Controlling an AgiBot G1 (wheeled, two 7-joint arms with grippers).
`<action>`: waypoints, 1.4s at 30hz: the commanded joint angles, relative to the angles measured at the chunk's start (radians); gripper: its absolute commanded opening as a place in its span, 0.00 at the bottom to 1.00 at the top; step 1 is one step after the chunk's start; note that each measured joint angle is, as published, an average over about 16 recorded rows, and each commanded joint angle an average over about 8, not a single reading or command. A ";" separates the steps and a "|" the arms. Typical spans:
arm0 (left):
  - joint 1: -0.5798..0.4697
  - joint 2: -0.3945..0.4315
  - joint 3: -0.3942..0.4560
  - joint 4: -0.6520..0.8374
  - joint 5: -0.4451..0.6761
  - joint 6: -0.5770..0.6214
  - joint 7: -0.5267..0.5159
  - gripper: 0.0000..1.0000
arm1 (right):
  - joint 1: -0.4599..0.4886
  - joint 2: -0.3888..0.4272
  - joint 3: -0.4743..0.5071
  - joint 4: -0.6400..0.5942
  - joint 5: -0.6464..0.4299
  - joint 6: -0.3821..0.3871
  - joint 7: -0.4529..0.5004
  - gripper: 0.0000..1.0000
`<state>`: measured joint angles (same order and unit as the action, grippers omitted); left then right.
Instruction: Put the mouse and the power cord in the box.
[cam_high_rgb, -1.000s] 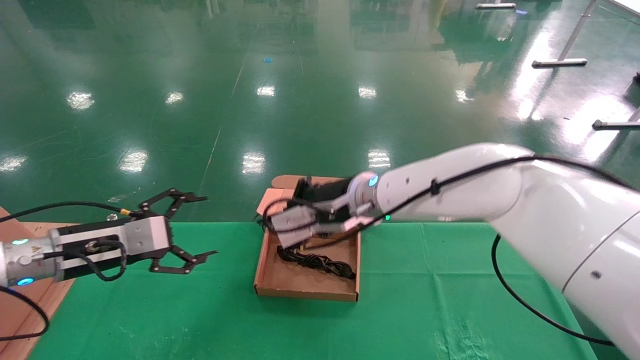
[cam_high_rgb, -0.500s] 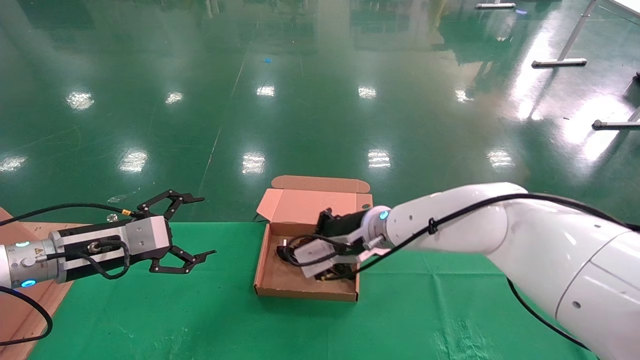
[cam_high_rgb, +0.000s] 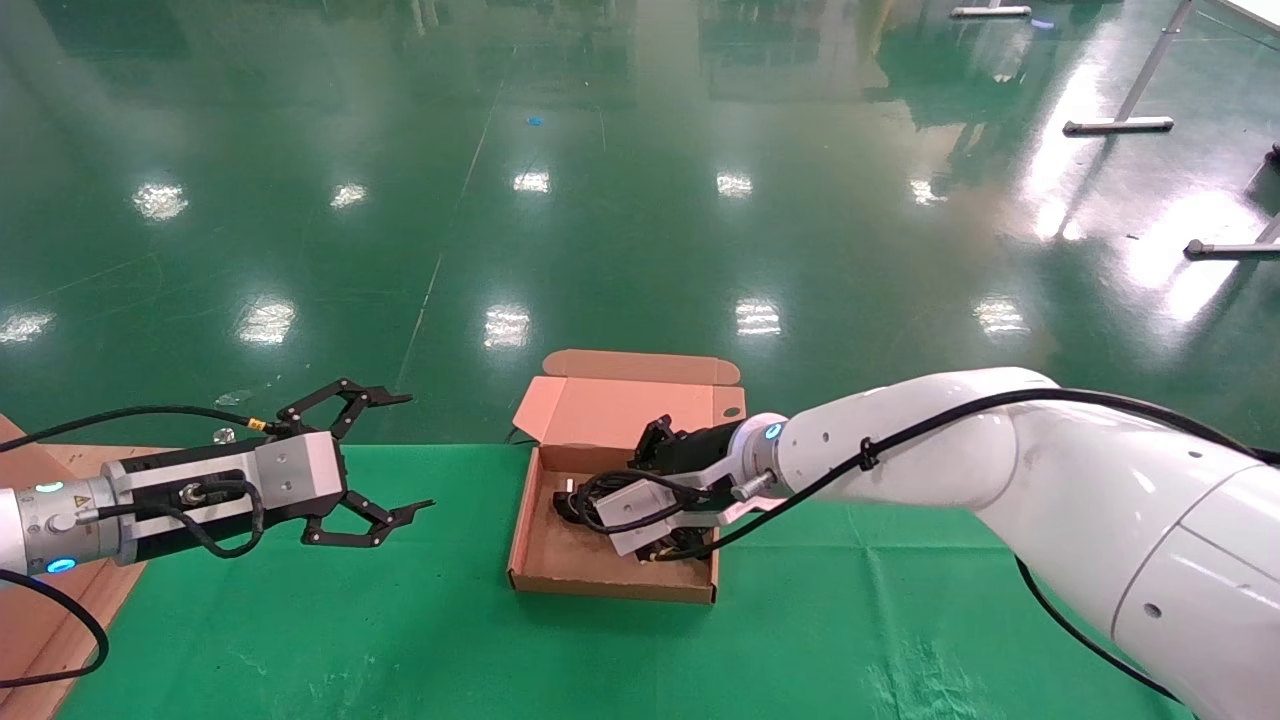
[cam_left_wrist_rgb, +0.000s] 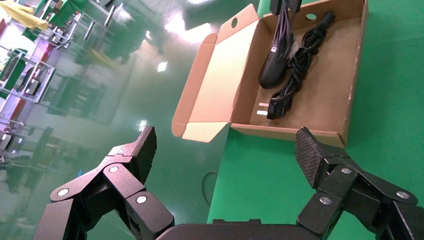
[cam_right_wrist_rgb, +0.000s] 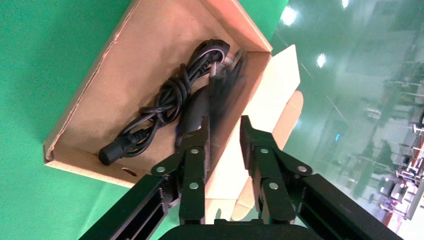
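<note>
With the power cord (cam_left_wrist_rgb: 298, 60) already lying in the box (cam_high_rgb: 612, 588), the right tool (cam_right_wrist_rgb: 226, 131), jaws slightly apart, hung over the mouse (cam_left_wrist_rgb: 273, 71) resting beside it, apparently releasing; next, withdraw clear, while the left tool (cam_high_rgb: 378, 462) hovered open.

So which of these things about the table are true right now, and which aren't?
1. The shallow brown cardboard box has its lid folded open. True.
2. The thick coiled black power cord lies on the green cloth outside the box. False: it lies inside the box.
3. The small black oval mouse is inside the box, right beside the cord. True.
4. The left claw is shut on the cord. False: it is open and empty, well off to the left of the box.
5. The right claw is over the box. True.
</note>
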<state>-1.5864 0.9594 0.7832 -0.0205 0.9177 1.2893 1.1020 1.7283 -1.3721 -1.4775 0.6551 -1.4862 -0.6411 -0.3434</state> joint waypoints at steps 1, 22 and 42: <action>0.000 0.000 0.000 0.000 0.000 0.000 0.000 1.00 | 0.000 0.000 0.002 0.001 0.000 -0.001 0.000 1.00; 0.103 -0.070 -0.101 -0.256 -0.037 0.041 -0.261 1.00 | -0.137 0.162 0.259 0.136 0.162 -0.186 0.113 1.00; 0.275 -0.186 -0.270 -0.678 -0.100 0.110 -0.692 1.00 | -0.356 0.416 0.658 0.345 0.414 -0.470 0.290 1.00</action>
<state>-1.3119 0.7730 0.5135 -0.6989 0.8180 1.3995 0.4102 1.3719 -0.9557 -0.8194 1.0003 -1.0723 -1.1109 -0.0531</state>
